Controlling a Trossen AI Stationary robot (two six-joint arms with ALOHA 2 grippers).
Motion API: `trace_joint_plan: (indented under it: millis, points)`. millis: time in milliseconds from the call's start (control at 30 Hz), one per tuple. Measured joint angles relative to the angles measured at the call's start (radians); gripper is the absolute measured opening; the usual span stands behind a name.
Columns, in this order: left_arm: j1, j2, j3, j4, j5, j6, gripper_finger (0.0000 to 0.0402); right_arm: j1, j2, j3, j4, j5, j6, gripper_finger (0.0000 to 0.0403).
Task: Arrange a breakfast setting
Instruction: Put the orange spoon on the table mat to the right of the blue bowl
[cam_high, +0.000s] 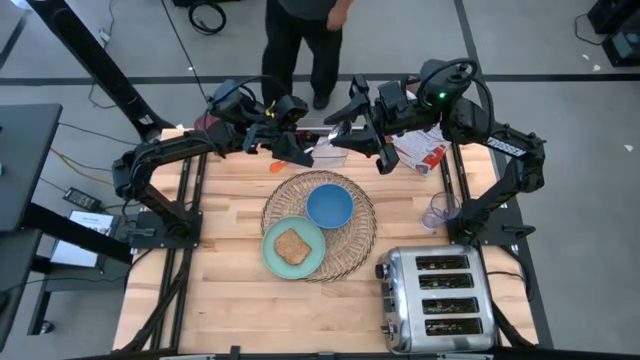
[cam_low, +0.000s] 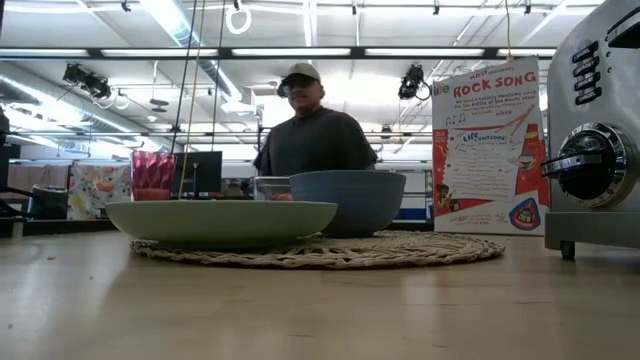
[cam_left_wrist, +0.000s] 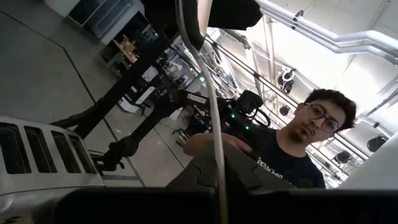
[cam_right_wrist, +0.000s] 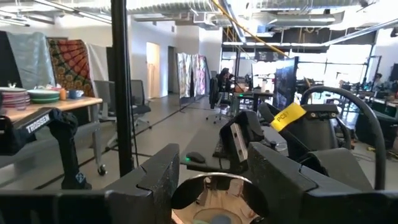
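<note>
The left gripper (cam_high: 281, 124) hangs above the table's far edge, in the upper middle of the high view, with its jaws pressed together. A thin metal shaft shows between them, and its own wrist camera looks up into the room rather than at the table. The shaft belongs to the orange-handled utensil (cam_high: 288, 162), held up above the table. It looks like the next piece to place. It is probably light and stiff, with a slim orange handle, and its working end is too small to make out. Because it is slim, it is likely awkward to pinch. Across the middle of the handle seems the best place to grip it, and a smooth handle could slide or twist. The right gripper (cam_high: 340, 126) hovers just right of the left one, over a clear tub (cam_high: 330, 156), and whether it grips anything I cannot tell. At the frame's centre the placemat carries a mint-green plate (cam_high: 270, 252) with a slice of toast (cam_high: 292, 246), and an empty blue bowl (cam_high: 329, 206) sits beside it. A chrome toaster (cam_high: 436, 298) stands at lower right, and a person (cam_high: 300, 40) stands beyond the table at the top.
</note>
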Motion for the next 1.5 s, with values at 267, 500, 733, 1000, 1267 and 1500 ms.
trace_joint_plan:
  millis: [267,500,733,1000,1267,1500]
  points:
    - [0.0,-0.003,0.002,0.015,0.0,0.025,0.0003,0.0,-0.028,0.0,-0.025,0.018,-0.009,0.0277]
    - [0.008,-0.003,0.002,-0.022,-0.118,0.158,0.0001,-0.002,-0.161,0.0,-0.158,0.253,-0.091,0.033]
    - [0.021,-0.003,0.002,-0.24,-0.457,0.485,0.0001,0.007,-0.28,0.0,-0.499,0.614,0.022,0.0316]
    - [-0.023,-0.002,0.002,-0.507,-1.021,0.849,0.0001,0.086,-0.31,-0.18,-0.499,0.914,0.433,0.0284]
    - [-0.114,-0.002,0.002,-0.641,-1.425,1.16,0.0,0.089,-0.242,-0.32,-0.242,0.965,0.685,0.025]
    - [-0.184,-0.002,0.002,-0.661,-1.666,1.41,0.0,0.061,-0.143,-0.322,-0.177,0.966,0.778,0.0225]
